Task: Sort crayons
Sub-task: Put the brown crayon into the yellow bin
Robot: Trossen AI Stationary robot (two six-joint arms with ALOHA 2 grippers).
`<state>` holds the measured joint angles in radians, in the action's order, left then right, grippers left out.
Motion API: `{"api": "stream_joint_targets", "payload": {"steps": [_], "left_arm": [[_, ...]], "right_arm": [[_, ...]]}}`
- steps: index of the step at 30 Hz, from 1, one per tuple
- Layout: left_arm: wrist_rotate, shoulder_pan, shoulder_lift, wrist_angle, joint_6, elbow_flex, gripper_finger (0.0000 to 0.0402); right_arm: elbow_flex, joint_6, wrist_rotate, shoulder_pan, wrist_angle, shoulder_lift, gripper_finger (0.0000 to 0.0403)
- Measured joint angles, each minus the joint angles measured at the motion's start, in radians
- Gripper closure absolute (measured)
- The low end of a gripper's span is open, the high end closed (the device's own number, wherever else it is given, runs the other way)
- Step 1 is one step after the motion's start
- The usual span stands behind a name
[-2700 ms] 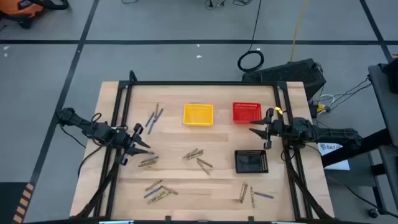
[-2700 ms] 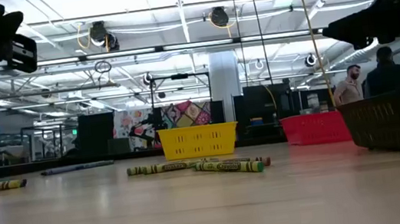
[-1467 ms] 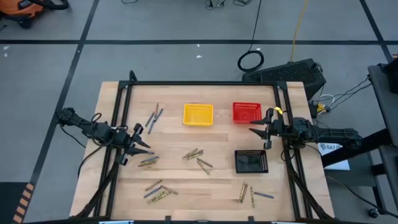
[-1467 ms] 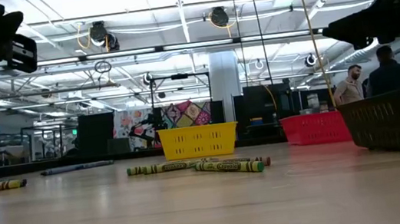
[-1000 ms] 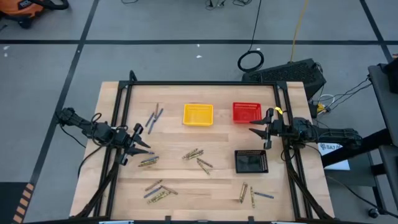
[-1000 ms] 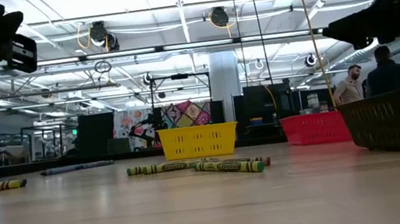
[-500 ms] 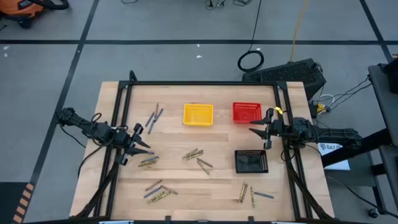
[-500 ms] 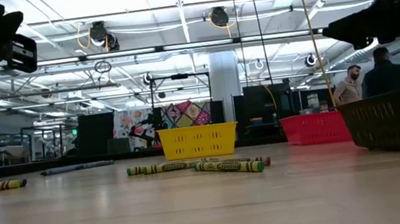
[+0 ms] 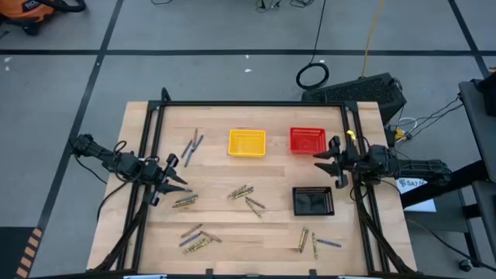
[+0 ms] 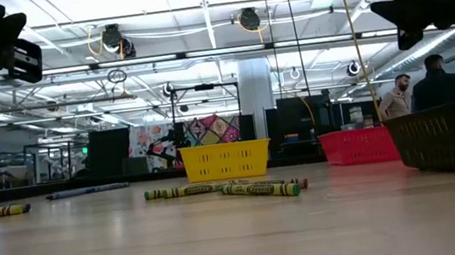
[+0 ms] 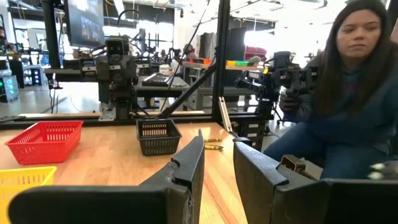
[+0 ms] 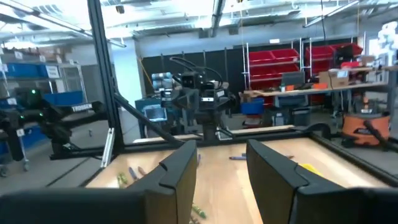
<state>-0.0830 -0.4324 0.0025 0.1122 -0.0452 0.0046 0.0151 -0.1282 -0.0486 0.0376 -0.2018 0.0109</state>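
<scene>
While both arms hung above the wooden table, none of the crayons had made it into a basket, they were all loose on the wood. One bunch sat mid-table, another near the front left, a few near the front right, a couple of bluish ones up by the back left, and one small cluster lay right next to the left gripper. That gripper was over the left side with its fingers apart, nothing in them. The right gripper was over the right side, between the red basket and the black basket, also spread and empty. The yellow basket sat beside the red one at the back.
</scene>
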Motion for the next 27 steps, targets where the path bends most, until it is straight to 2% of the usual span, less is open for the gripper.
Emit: {"api": "stream_joint_targets", "payload": {"steps": [10,13,21,27], "left_arm": [[0.0,0.0,0.0,0.0,0.0,0.0,0.0311],[0.0,0.0,0.0,0.0,0.0,0.0,0.0311],[0.0,0.0,0.0,0.0,0.0,0.0,0.0311],[0.0,0.0,0.0,0.0,0.0,0.0,0.0311]], "right_arm": [[0.007,-0.026,-0.006,0.0,-0.021,0.0,0.0275],[0.031,-0.095,-0.01,0.0,-0.017,0.0,0.0275],[0.068,-0.066,-0.189,0.0,-0.023,0.001,0.0275],[0.068,-0.052,-0.191,0.0,-0.015,0.001,0.0275]]}}
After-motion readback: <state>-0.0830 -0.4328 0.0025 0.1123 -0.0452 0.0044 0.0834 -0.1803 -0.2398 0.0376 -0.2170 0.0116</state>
